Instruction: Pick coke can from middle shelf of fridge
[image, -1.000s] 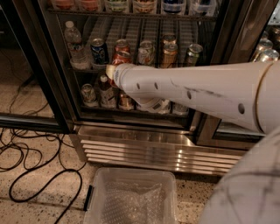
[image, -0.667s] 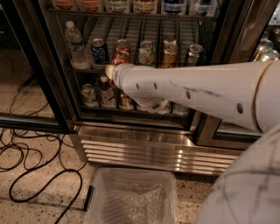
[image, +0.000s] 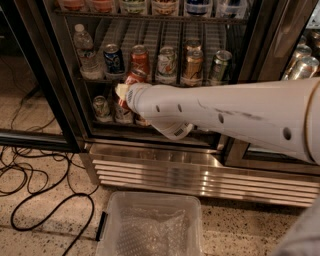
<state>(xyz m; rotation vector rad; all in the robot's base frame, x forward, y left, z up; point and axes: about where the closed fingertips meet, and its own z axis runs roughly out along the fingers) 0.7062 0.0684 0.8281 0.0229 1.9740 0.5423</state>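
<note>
The fridge (image: 165, 167) stands open in front of me, with steel base ribs below. The middle shelf (image: 95, 79) holds a water bottle (image: 84, 52), a blue Pepsi can (image: 114, 57), a red can (image: 140, 57), a pale can (image: 166, 62), a gold-orange can (image: 194, 64) and a green-silver can (image: 220, 65). My gripper (image: 126, 89) is at the end of the white arm, at the shelf's front edge. It is shut on the coke can (image: 134, 77), which sits in front of the row and a little lower. The gripper hides part of the can.
The lower shelf holds several cans (image: 101, 107) left of and behind the arm. A clear plastic bin (image: 150, 225) stands on the floor under the arm. Black cables (image: 30, 180) lie at the left. The dark door frame (image: 47, 75) stands left; more cans (image: 302, 62) are at the right.
My gripper and the coke can in it have moved slightly down and toward me from the shelf row. The other cans have stayed put.
</note>
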